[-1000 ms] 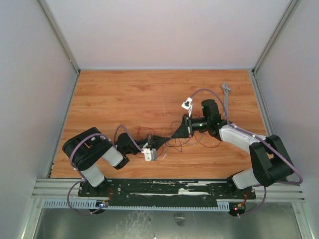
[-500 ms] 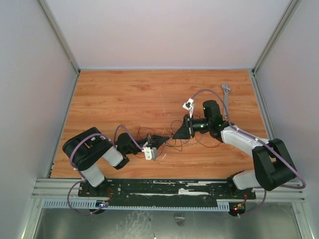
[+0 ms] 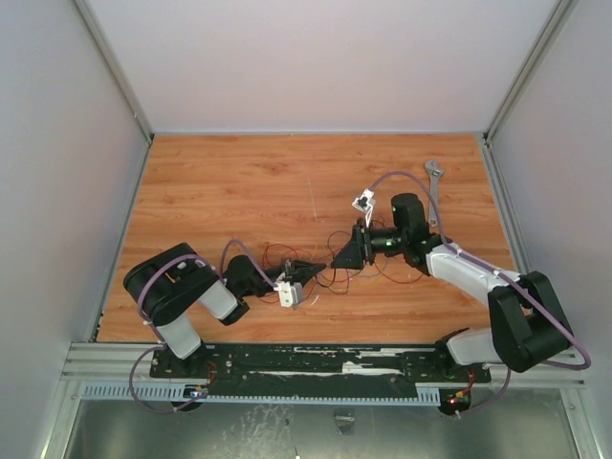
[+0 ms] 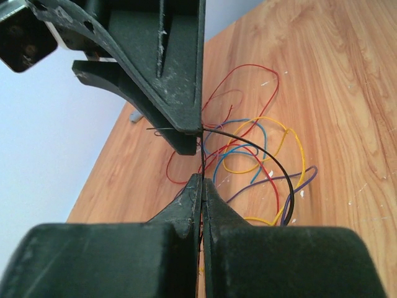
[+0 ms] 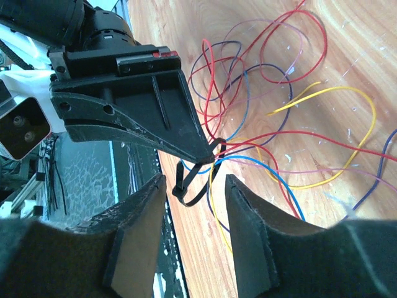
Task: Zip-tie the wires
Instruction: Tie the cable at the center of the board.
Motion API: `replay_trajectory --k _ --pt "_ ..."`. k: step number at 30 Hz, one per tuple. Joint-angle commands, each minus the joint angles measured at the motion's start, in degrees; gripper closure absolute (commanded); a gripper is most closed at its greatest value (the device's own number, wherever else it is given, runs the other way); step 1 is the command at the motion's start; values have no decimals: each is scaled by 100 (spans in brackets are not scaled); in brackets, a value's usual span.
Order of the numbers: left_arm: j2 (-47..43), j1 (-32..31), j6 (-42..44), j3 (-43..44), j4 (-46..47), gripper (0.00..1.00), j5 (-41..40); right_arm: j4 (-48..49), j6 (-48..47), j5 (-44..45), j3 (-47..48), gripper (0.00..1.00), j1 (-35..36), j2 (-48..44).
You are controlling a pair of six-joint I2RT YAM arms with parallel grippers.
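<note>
The wires lie as a loose tangle of red, yellow, blue and purple strands on the wooden table, between my two grippers. The zip tie is a thin black strip bent into a small loop around some strands. My left gripper is shut on it at the tip. In the left wrist view the zip tie runs edge-on out of the left gripper. My right gripper stands open, a finger on either side of the loop and apart from it. In the top view the left gripper and right gripper nearly meet tip to tip.
A silver adjustable wrench lies at the far right of the table, behind the right arm. Grey walls close in the table on three sides. The aluminium rail with the arm bases runs along the near edge.
My right gripper has opened and let go of the zip tie, and its arm has drawn back a little to the right. The left gripper stays shut on the tie.
</note>
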Motion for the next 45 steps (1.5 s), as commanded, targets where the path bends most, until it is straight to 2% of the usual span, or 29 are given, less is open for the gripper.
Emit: replay_trajectory --k 1,5,6,10,13,14,15,29,34,45 --pt "85 -68 -78 96 1838 100 69 85 -88 218 62 54 17 -206" --pt "95 -68 -92 109 1841 100 71 146 0 166 168 53 16 -167" --pt "96 -68 -85 105 1844 100 71 155 5 140 180 56 18 -159" --pt "105 -68 -84 111 1845 100 73 174 23 79 168 72 17 -116" --pt "120 -68 -77 122 1837 100 71 220 40 -9 155 88 18 -96" --pt "127 -68 -75 122 1844 100 73 234 49 -52 152 97 13 -96" --pt "131 -64 -75 120 1844 100 68 243 56 -82 147 100 18 -96" --pt "261 -78 -59 144 1845 100 204 520 377 402 488 100 28 -323" --pt "123 -77 -563 200 1845 100 -67 287 196 622 403 100 45 -355" --pt "217 -78 -1354 235 1842 83 -305 798 550 709 120 100 79 -521"
